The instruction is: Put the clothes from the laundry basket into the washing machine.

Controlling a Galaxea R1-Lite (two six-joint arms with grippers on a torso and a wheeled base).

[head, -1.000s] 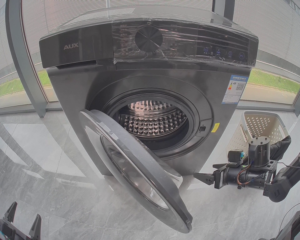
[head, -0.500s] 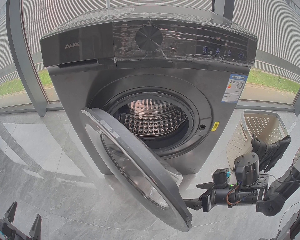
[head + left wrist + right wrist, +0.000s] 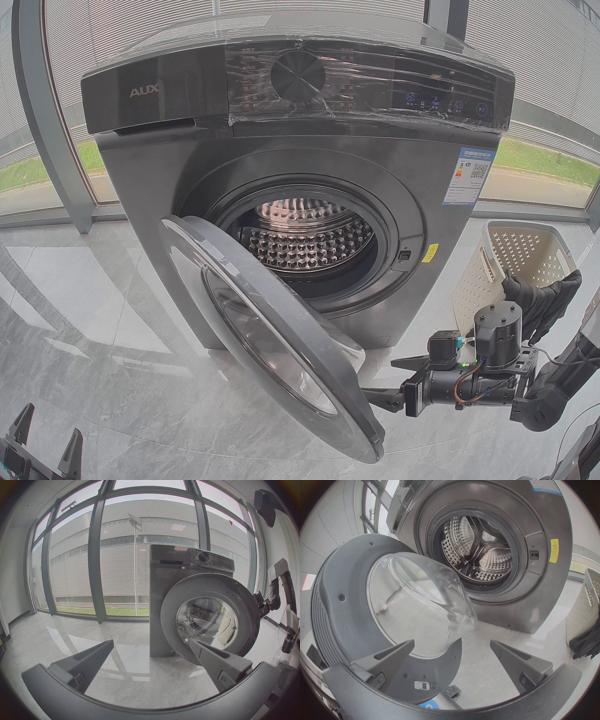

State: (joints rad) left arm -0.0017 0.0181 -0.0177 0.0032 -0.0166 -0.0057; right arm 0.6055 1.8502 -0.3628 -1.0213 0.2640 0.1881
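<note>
The left gripper (image 3: 49, 434), fingers spread, sits far left of the washing machine (image 3: 150, 181). The right gripper (image 3: 387, 382), spread and empty, points at the machine's open door (image 3: 281, 350). The dark clothes (image 3: 540, 300) hang over the laundry basket (image 3: 475, 287) rim behind it, nearer this arm.

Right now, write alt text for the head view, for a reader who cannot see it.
A front-loading washer stands with its door swung open and its drum empty. The right gripper, fingers open, hovers low beside the door's free edge. Behind it, dark clothes hang over the rim of a white basket; the left gripper sits bottom left.
</note>
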